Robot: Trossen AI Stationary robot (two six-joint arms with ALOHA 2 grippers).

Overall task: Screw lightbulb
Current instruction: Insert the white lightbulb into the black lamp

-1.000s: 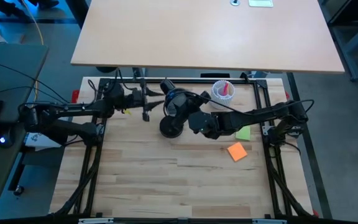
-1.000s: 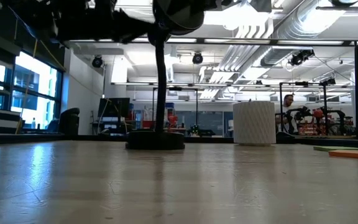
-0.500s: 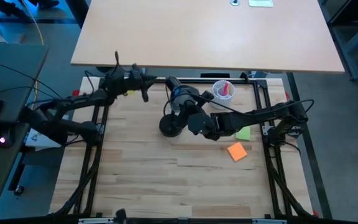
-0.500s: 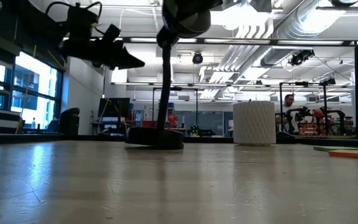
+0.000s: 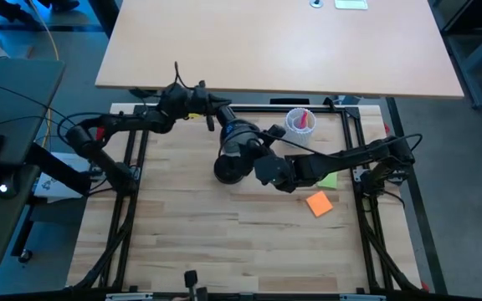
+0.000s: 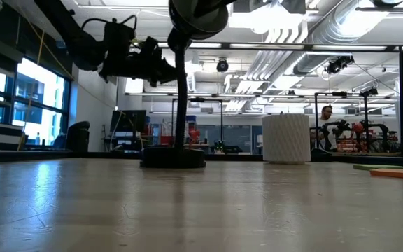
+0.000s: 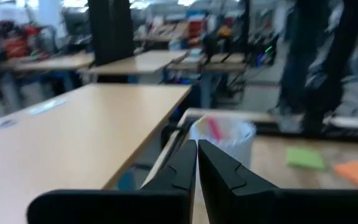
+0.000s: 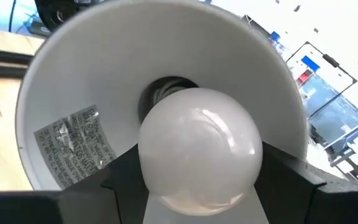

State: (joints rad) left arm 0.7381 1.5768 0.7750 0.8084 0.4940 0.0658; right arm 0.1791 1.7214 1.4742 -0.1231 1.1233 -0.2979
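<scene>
The right gripper [image 8: 197, 186] is clamped on the lightbulb [image 8: 199, 147], one dark finger on each side of the white globe. In the right wrist view the bulb sits right in the mouth of the lamp shade [image 8: 67, 81], with its base end pointing into the dark socket at the middle of the white inner cone. There's a silver label stuck inside the shade too. How far the base is into the socket, I can't tell, the globe hides it.

From above, the right arm reaches in from the right side of the table toward the black desk lamp [image 5: 229, 170], which stands near the far middle of the wooden table [image 5: 224, 242]. The lamp head is up off the table, and the round base is planted flat in the low view.

The left gripper [image 7: 197, 163] has its fingers pressed together with nothing between them. It hangs up in the air at the far left of the lamp, just beside the lamp head, as seen from above.

Other stuff: a white cup [image 5: 299, 123] with a red item in it stands at the far edge, right of the lamp. A green sticky note [image 5: 328, 179] and an orange sticky note [image 5: 319, 203] lie on the right side, near the right arm.
</scene>
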